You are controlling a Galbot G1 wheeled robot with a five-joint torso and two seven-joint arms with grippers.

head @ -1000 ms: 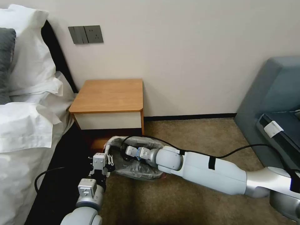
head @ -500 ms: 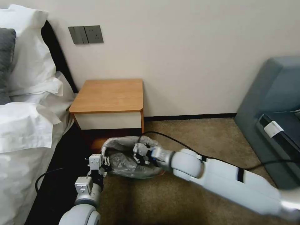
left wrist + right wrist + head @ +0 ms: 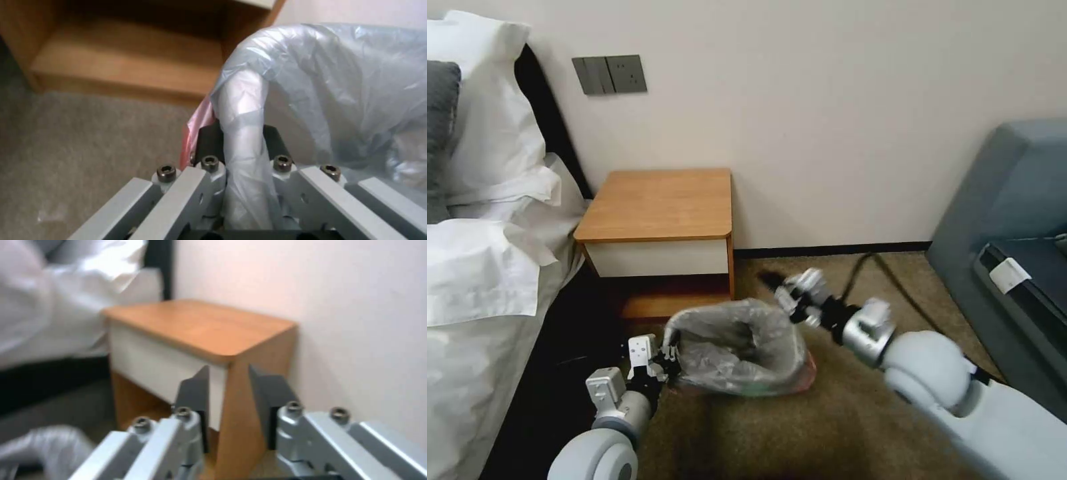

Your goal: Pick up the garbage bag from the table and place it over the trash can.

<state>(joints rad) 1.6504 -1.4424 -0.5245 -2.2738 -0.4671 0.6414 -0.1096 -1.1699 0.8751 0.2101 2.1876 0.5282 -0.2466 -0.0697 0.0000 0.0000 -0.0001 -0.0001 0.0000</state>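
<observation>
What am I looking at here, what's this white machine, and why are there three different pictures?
It is a two-armed robot in a bedroom, and each arm ends in a two-fingered gripper. The wide picture comes from a camera on its head, looking down at the floor. The other two come from cameras on its wrists, so you see the fingers up close.

Over the carpet by the wooden table hangs a bin, the trash can, almost wholly covered by a thin grey garbage bag draped over it. The left gripper is shut on the bag's edge, pinching it at the rim. The right gripper is open and holds nothing; it hangs beside the bag, off the floor, and its camera looks at the table. The tabletop is bare.
</observation>
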